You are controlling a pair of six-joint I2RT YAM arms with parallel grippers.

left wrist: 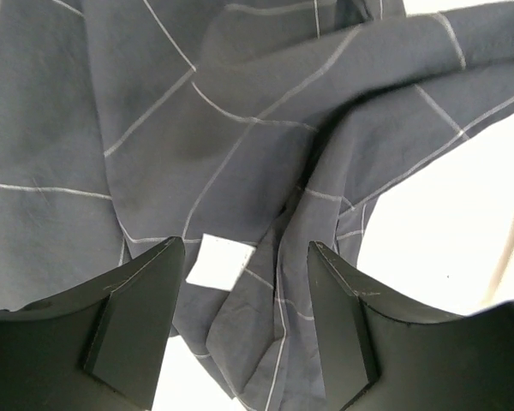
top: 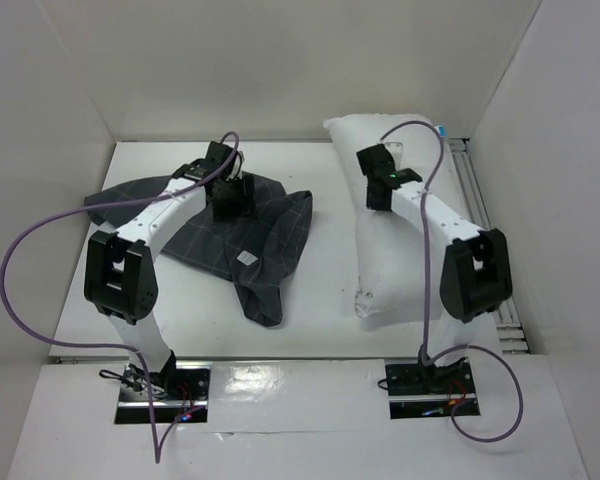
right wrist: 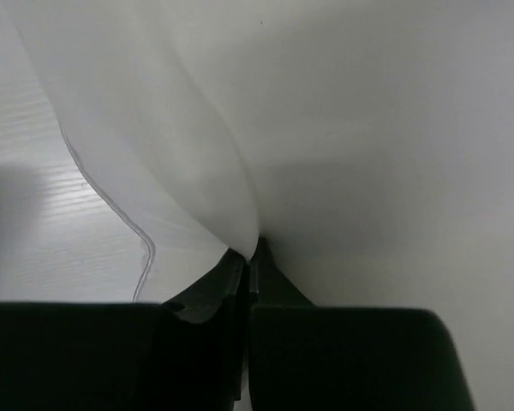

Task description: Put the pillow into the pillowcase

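Step in hand: by my reading, taking hold of both pieces. The pillow is gripped, the case is not yet caught or opened, and nothing has gone inside.
Right jaws: pressed together, pinching a thin fold of the large puffy white stuffed rectangular pillow [top: 385,262] [right wrist: 368,128] at their tips.
Pillow, from the right jaws: its bulk spreads ahead of the tips and to their right. To their left, a seamed edge hangs lifted over the white table [right wrist: 51,223].
Left jaws: spread wide, holding nothing.
Pillowcase, from the left jaws: the limp dark charcoal-grey fabric pillowcase with a thin light grid [top: 270,235] [left wrist: 197,128] lies crumpled ahead of and beneath the tips. A small white sewn label [left wrist: 218,261] sits between them, nearer the left tip, and bare table shows right of the right tip.
Pillow and pillowcase: apart on the table.
Next move: likely the left jaws descend and close on a single layer at the case's mouth. I cannot tell which fold is the opening.
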